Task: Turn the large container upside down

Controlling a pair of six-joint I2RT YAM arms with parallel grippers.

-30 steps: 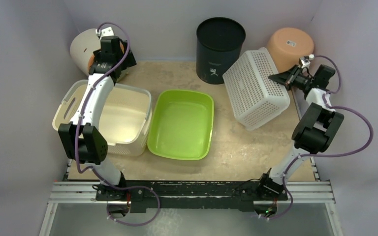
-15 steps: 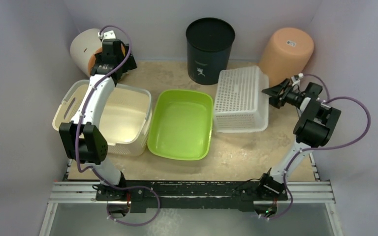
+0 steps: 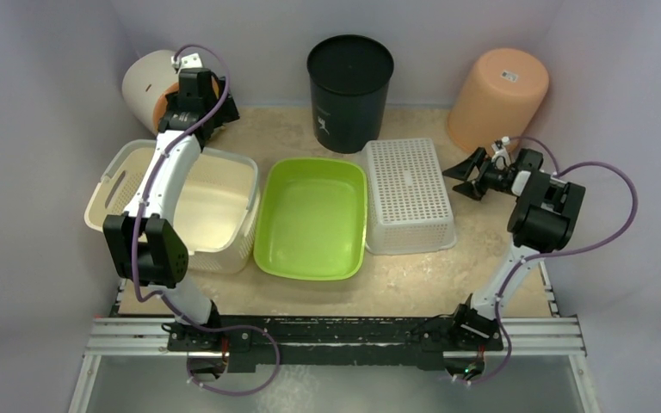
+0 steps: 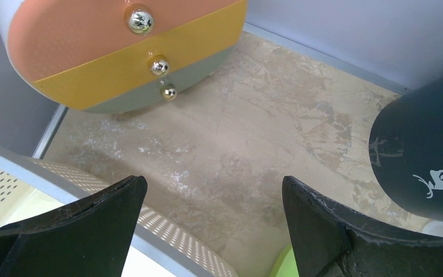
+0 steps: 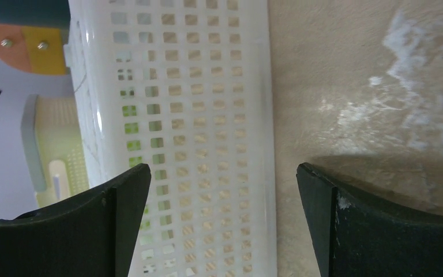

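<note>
The large container [image 3: 224, 202] is a cream-beige basket standing upright, mouth up, at the left of the table; its rim [image 4: 63, 187] shows low in the left wrist view. My left gripper [image 3: 209, 120] hovers open above its back rim, empty [image 4: 213, 190]. My right gripper [image 3: 463, 176] is open and empty at the right, just beside the white perforated basket [image 3: 406, 194], which lies bottom up on the table. In the right wrist view [image 5: 224, 173] the jaws stand apart from that basket's side wall [image 5: 190, 115].
A lime-green tub [image 3: 311, 215] sits between the two baskets. A black bin [image 3: 349, 86] stands at the back centre, an orange pot [image 3: 497, 95] stands at the back right, and a round white drawer unit [image 3: 148, 86] lies at the back left.
The right gripper let go of the tilted white basket, which dropped flat, bottom up, beside the green tub. That gripper opened and moved down. The black bin shifted left. The left arm stayed still.
</note>
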